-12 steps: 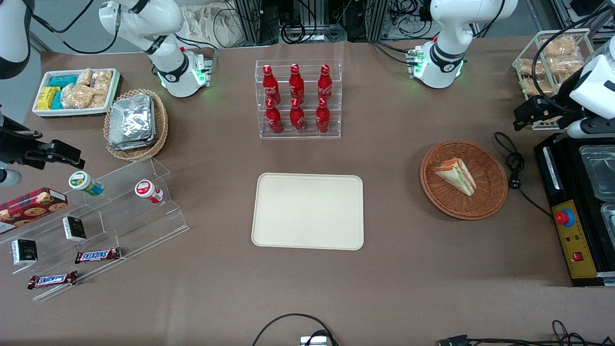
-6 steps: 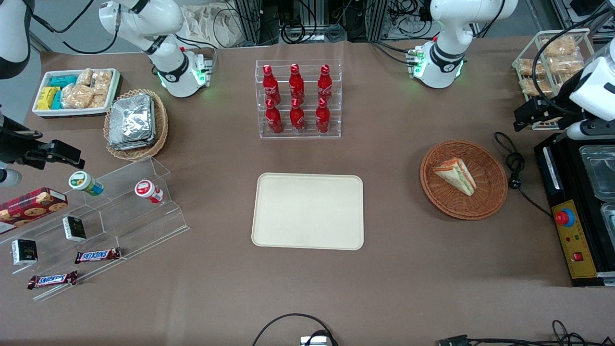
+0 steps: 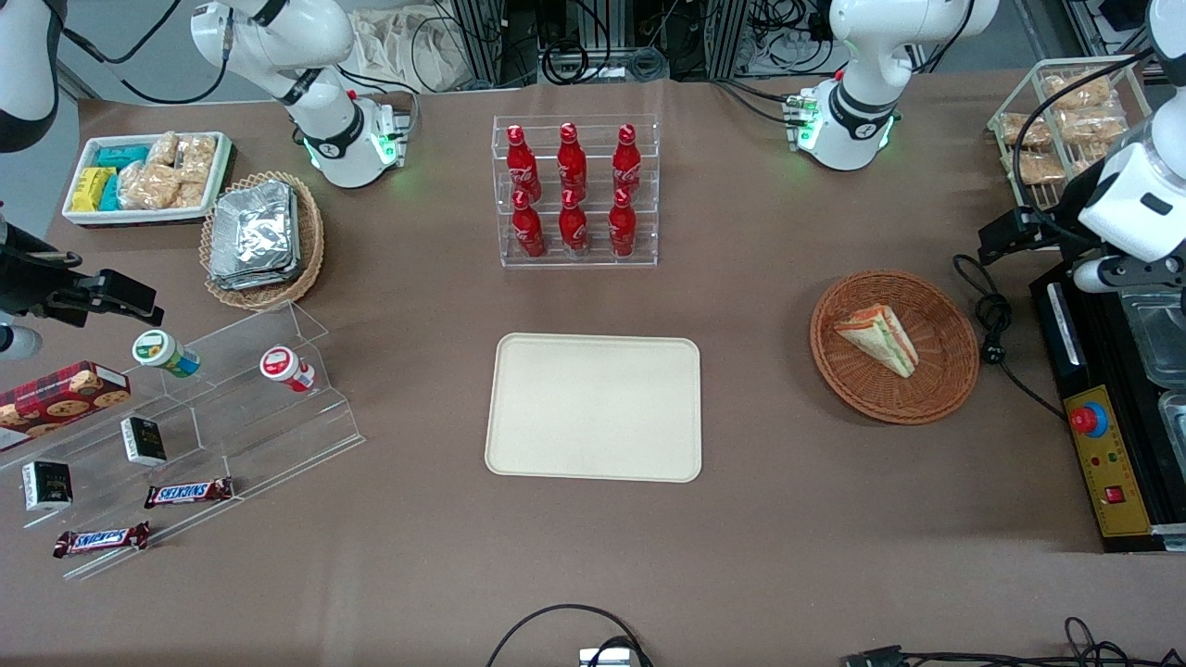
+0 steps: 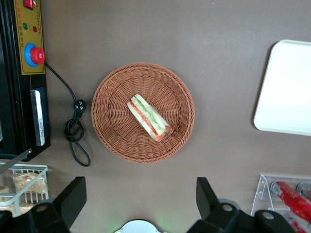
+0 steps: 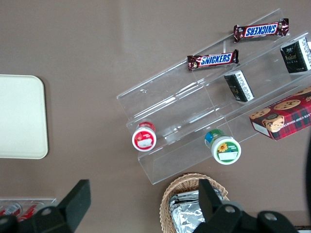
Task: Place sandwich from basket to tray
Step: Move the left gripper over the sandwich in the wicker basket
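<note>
The sandwich (image 3: 878, 338), a white bread wedge with red, orange and green layers, lies in the round reddish-brown basket (image 3: 954, 371). It also shows in the left wrist view (image 4: 148, 118), in the middle of the basket (image 4: 112, 131). The cream tray (image 3: 593, 408) lies bare at mid-table, and its edge shows in the left wrist view (image 4: 286, 87). My left gripper (image 3: 1001, 238) hangs above the table beside the basket, toward the working arm's end and slightly farther from the front camera. It (image 4: 140, 194) is open wide and empty.
A black appliance with a red button (image 3: 1103, 417) and a coiled cable (image 3: 991, 315) lie beside the basket. A wire rack of bagged pastries (image 3: 1056, 130) stands farther back. A rack of red bottles (image 3: 574, 195) stands farther from the camera than the tray. An acrylic snack shelf (image 3: 232, 408) is at the parked arm's end.
The left arm has shifted, and its gripper has moved a little toward the basket. The sandwich, basket and tray have not moved.
</note>
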